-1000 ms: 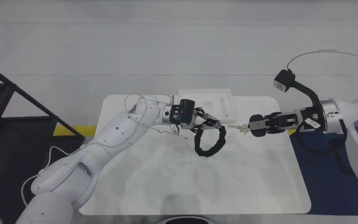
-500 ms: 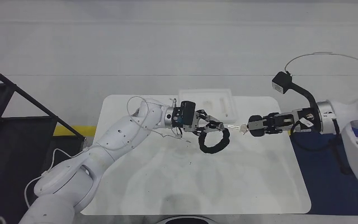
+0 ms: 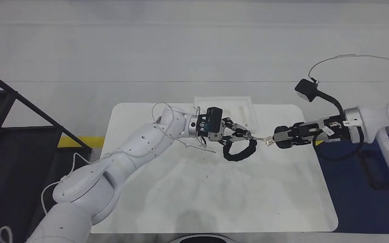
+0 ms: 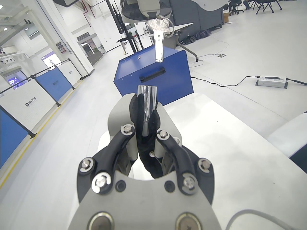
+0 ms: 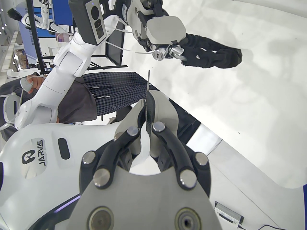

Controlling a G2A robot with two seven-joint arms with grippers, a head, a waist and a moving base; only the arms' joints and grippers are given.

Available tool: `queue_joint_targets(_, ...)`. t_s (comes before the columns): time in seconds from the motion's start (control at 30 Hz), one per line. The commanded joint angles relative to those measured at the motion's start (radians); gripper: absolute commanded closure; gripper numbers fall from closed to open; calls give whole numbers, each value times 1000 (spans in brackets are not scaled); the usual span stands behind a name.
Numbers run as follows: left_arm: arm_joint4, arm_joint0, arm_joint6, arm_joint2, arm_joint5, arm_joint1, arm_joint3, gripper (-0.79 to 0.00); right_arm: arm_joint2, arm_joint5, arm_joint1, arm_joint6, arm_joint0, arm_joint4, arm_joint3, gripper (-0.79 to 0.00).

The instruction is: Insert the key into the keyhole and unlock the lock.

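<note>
Left hand point(image 3: 242, 133) clamped tight on the lock point(image 4: 146, 101), held over the desk point(image 3: 182, 200). Chrome cylinder end pokes out past the fingertips and the black cable loop point(image 3: 236, 152) droops from it. Keyhole point(image 5: 158, 54) faces the key point(image 3: 262, 140). Key tip is near the cylinder with a clear gap, not inserted. Right hand point(image 3: 281, 137) pinched closed on the key head, blade aimed at the lock. White tray point(image 3: 228, 109) at the desk's far edge.
</note>
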Motion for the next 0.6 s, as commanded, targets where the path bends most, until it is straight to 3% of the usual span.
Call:
queue_joint_targets(0.0, -6, -6, 0, 13, 0, -13, 17, 0, -13, 6, 20, -6, 10, 13, -2, 0)
queue_joint_targets(0.27, -25, -32, 3, 60, 3, -61, 72, 0, -76, 37, 87, -37, 61, 34, -17, 0)
queue_joint_targets(0.57, -49, -49, -1, 92, -1, -97, 109, 0, -145, 72, 134, -72, 111, 53, -25, 0)
